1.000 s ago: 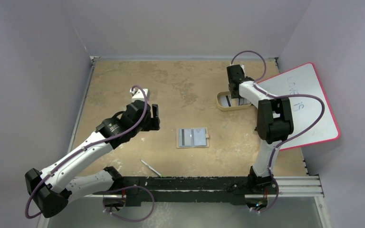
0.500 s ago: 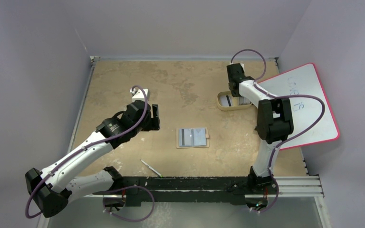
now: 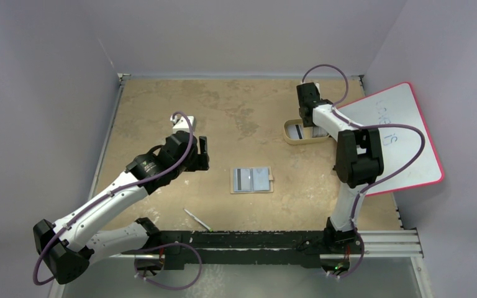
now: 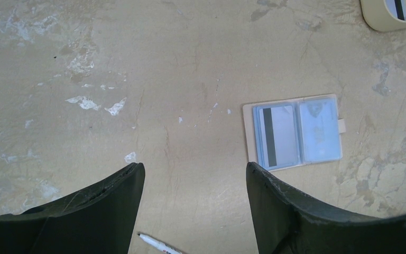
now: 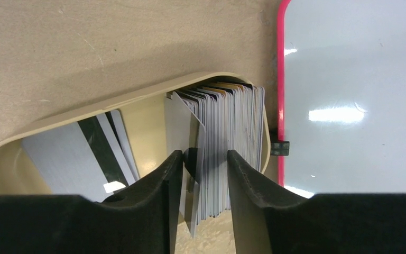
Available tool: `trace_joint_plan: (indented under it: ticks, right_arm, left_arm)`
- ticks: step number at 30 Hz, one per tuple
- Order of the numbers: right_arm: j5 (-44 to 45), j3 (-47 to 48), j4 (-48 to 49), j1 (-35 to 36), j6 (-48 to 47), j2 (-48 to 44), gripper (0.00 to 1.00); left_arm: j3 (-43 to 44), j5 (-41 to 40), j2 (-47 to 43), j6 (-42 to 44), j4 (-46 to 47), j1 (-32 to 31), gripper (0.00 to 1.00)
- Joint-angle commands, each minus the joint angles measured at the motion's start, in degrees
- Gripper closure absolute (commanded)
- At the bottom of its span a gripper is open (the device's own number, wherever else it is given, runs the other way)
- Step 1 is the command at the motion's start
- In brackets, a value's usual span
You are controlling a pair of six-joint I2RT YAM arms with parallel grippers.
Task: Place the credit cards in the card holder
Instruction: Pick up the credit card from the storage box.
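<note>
The tan card holder [image 3: 251, 180] lies open on the table's middle, also in the left wrist view [image 4: 294, 132]. A grey card with a dark stripe [image 4: 277, 135] sits in its left pocket. Several credit cards [image 5: 227, 116] stand on edge in the beige tray [image 5: 84, 114], and a few more lie flat [image 5: 74, 153]. My right gripper [image 5: 205, 153] is in the tray [image 3: 289, 138], jaws narrowly apart astride part of the upright stack. My left gripper [image 4: 193, 166] hovers open and empty left of the holder, also seen from above [image 3: 204, 152].
A pink-edged whiteboard [image 3: 404, 143] lies right of the tray, touching its end [image 5: 359, 79]. A white pen [image 3: 197, 220] lies near the front edge, below my left gripper [image 4: 158, 244]. Walls close the table's back and sides.
</note>
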Motion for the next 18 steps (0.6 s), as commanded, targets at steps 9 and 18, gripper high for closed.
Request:
trace_joint_plan:
  ticks: [9,18]
  right_arm:
    - [4.3,3.4,-2.0,0.0,-0.8,-2.5,0.6]
    - [3.7,4.0,-2.1,0.4,-1.2,-2.3,0.78]
  left_arm:
    - [0.3,0.5,0.1,-0.4,1.4,0.3,0.3]
    - [0.3,0.6,0.1,-0.3,1.4,0.3,0.31]
